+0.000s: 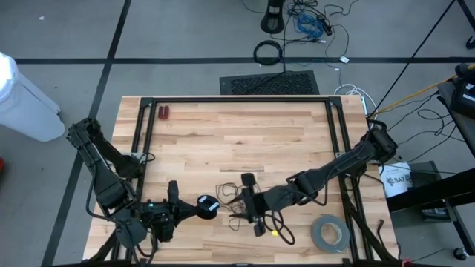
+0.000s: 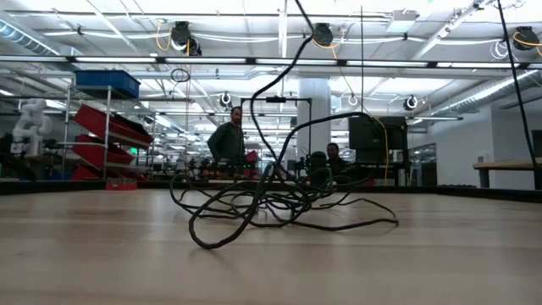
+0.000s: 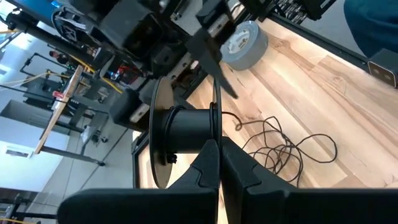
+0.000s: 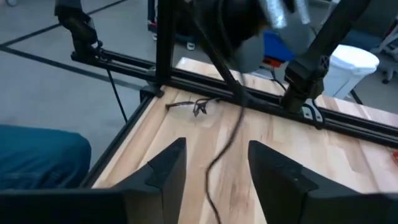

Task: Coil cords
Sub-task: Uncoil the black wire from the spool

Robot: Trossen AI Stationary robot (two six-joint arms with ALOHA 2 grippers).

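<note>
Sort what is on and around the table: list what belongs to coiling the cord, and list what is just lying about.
Job in hand:
thin black cord, loose strands
black spool, clamped in the left gripper
right gripper, open over the cord

Lying about:
grey tape roll
small red item

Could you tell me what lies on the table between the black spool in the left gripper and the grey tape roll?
In the high view, the loose black cord and the right gripper lie between the spool, held by the left gripper, and the tape roll.
</note>
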